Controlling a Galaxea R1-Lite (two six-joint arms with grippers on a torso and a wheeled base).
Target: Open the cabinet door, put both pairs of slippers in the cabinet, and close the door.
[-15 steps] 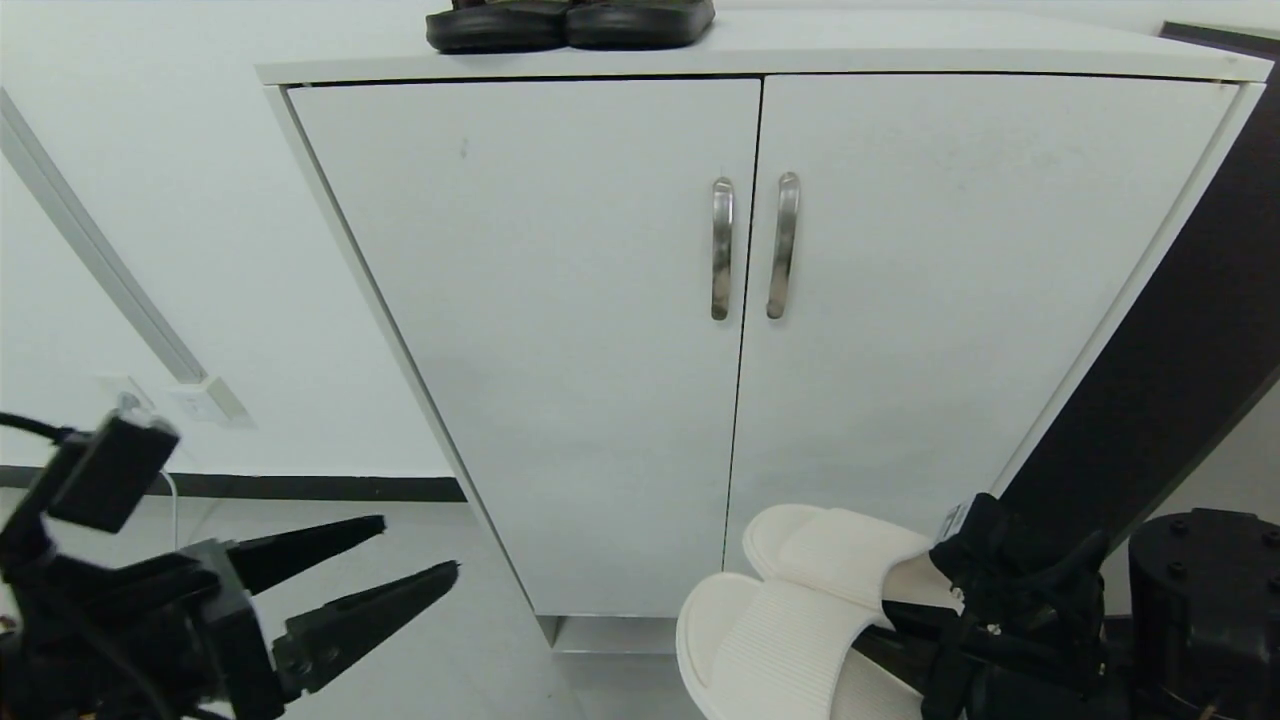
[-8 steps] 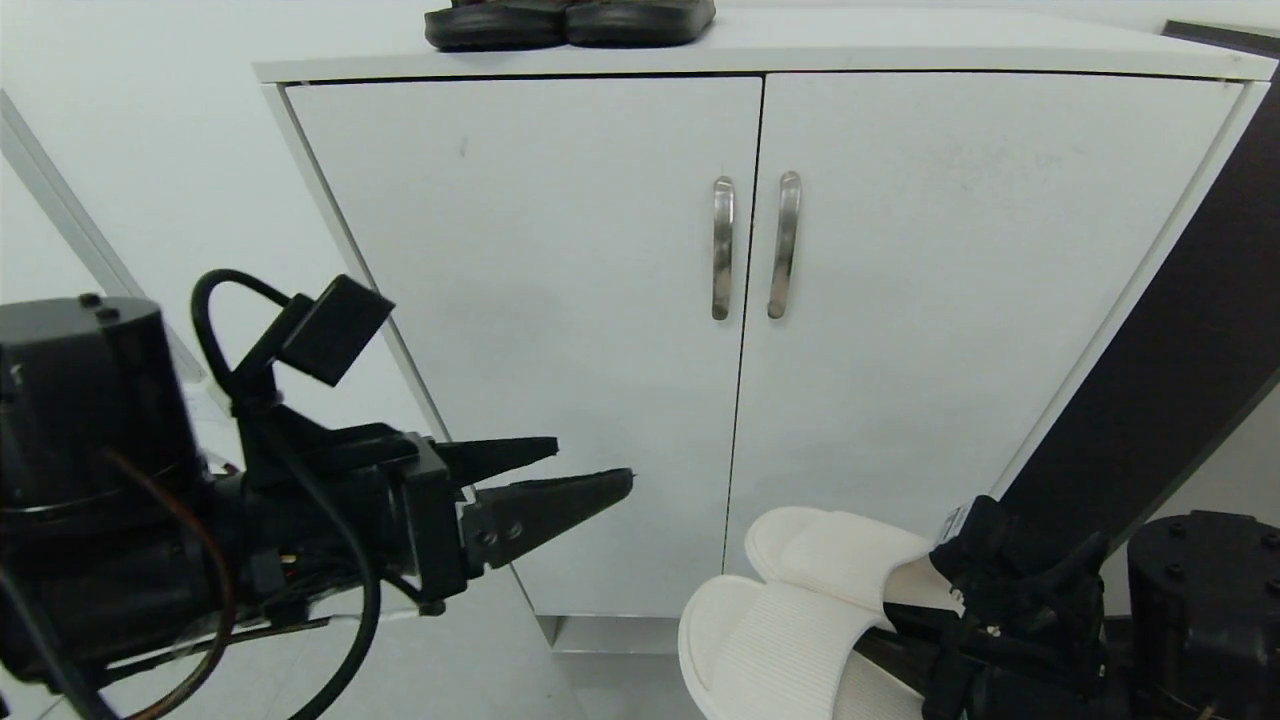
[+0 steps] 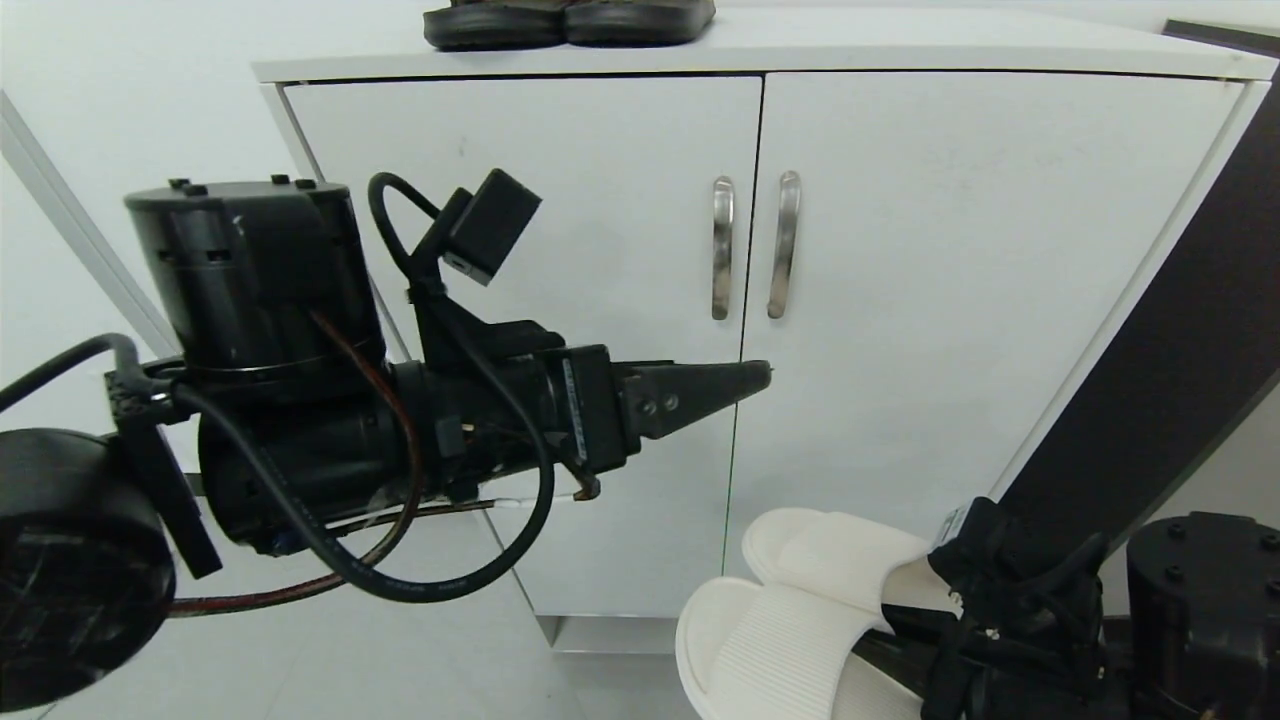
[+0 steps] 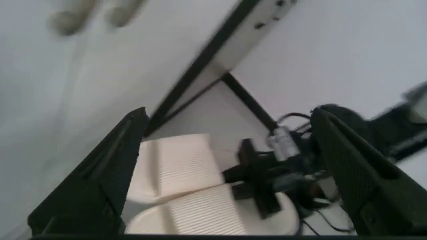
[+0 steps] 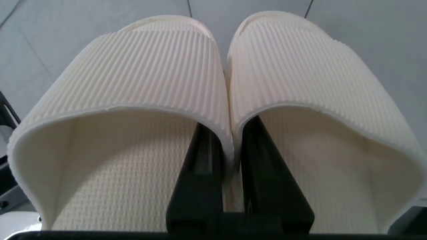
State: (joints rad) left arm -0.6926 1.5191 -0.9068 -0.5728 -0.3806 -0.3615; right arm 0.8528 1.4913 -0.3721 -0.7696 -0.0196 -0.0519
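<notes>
Left gripper [image 3: 758, 376]: fingers spread, holding nothing, level before the closed left cabinet door [image 3: 560, 200], tip just below the right door's handle. Right gripper [image 3: 940, 590]: clamped on the white slippers [image 3: 790, 610], low before the doors. Black slippers [image 3: 570, 22]: on the cabinet top [image 3: 900, 50].

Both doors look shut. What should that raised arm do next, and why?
Probably lift the open left gripper to the door handle just above it: the cabinet is shut, and the right gripper holds the white slippers.
</notes>
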